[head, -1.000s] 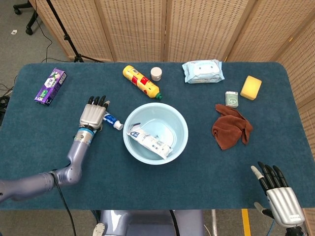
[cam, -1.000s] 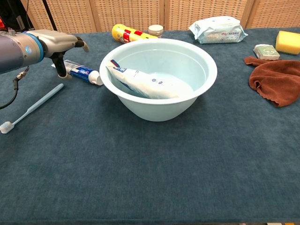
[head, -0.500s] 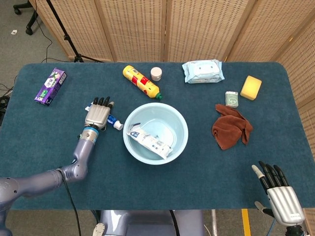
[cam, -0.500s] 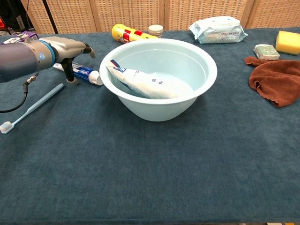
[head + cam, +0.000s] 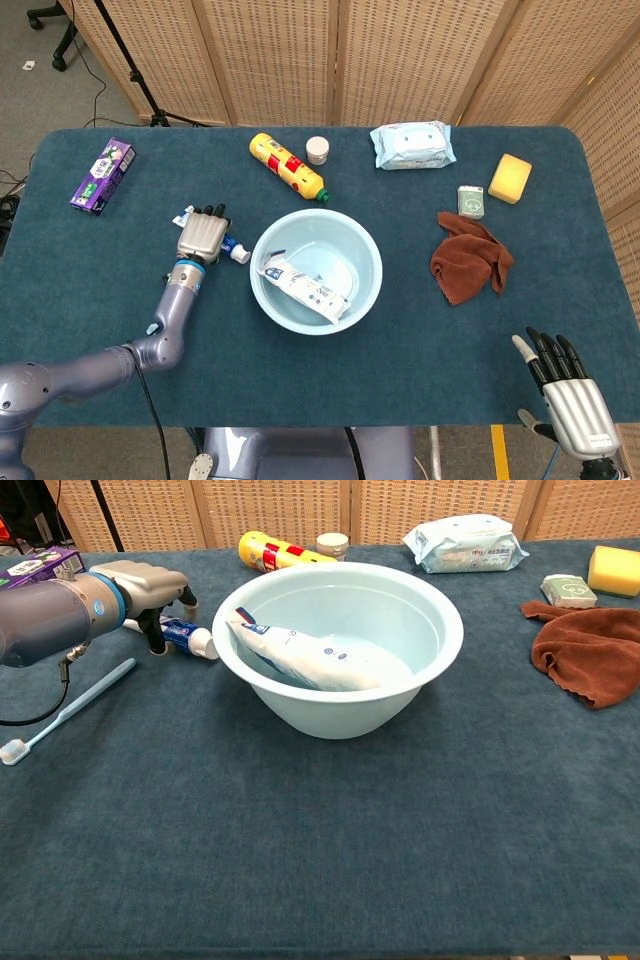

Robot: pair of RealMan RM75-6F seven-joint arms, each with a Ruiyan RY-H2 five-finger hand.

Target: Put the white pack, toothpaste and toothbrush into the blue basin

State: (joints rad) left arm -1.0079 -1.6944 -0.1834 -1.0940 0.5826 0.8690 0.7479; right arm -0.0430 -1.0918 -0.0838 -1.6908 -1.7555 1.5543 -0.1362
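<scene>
The light blue basin [image 5: 377, 262] [image 5: 452, 626] stands at mid-table, and the white pack [image 5: 303, 285] [image 5: 322, 658] lies slanted inside it. Just left of the basin the toothpaste [image 5: 235, 251] [image 5: 190, 635] lies flat on the cloth. My left hand [image 5: 201, 236] [image 5: 143, 584] is over the tube, fingers curled down around its rear half. The light blue toothbrush [image 5: 72, 706] lies on the table in front of that arm; the head view hides it under the forearm. My right hand [image 5: 563, 394] hovers at the front right corner, fingers straight and empty.
Along the back stand a yellow bottle [image 5: 287, 166], a small jar [image 5: 317, 150] and a pack of wipes [image 5: 412, 144]. At right are a yellow sponge [image 5: 511, 178], a small green box [image 5: 471, 201] and a brown cloth [image 5: 468, 258]. A purple box [image 5: 102, 175] lies far left.
My left hand has moved down and right over the toothpaste, and its fingers have curled down around the tube. The right hand, basin and toothbrush have stayed put.
</scene>
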